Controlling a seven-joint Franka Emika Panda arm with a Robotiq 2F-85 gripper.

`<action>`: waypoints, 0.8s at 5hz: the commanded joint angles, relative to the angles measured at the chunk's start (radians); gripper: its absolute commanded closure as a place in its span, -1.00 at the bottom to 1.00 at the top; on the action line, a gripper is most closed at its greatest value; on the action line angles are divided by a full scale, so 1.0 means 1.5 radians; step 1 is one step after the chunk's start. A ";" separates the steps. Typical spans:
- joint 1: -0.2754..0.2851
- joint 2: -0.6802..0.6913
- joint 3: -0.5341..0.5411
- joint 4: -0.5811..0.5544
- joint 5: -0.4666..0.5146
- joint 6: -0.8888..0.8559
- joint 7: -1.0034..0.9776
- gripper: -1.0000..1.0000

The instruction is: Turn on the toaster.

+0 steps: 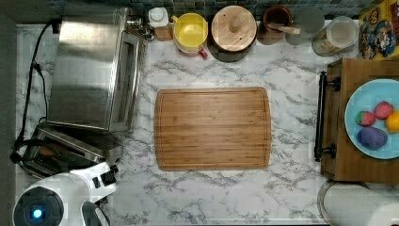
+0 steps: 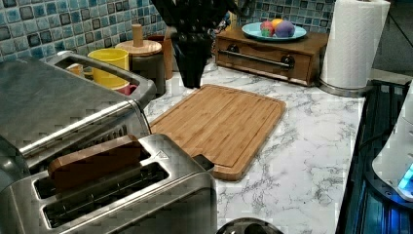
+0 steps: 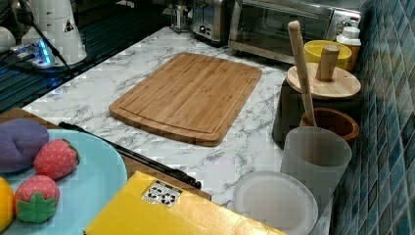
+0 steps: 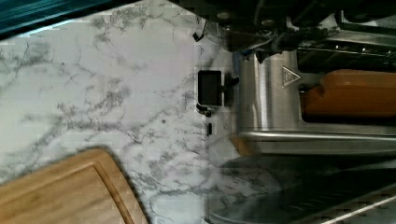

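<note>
The toaster sits at the top view's lower left on the marble surface, just beside the big toaster oven. A brown slice stands in one slot, and its black lever sticks out toward the cutting board. The white arm crowds over the toaster's near end. The end effector is almost closed. Mug & canister sit side by side, plate well apart
</note>
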 commanded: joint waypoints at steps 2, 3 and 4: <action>0.040 -0.033 0.009 -0.129 0.097 0.087 0.072 1.00; 0.057 -0.035 0.009 -0.131 0.161 0.140 0.000 1.00; 0.044 -0.034 0.021 -0.135 0.163 0.182 -0.005 1.00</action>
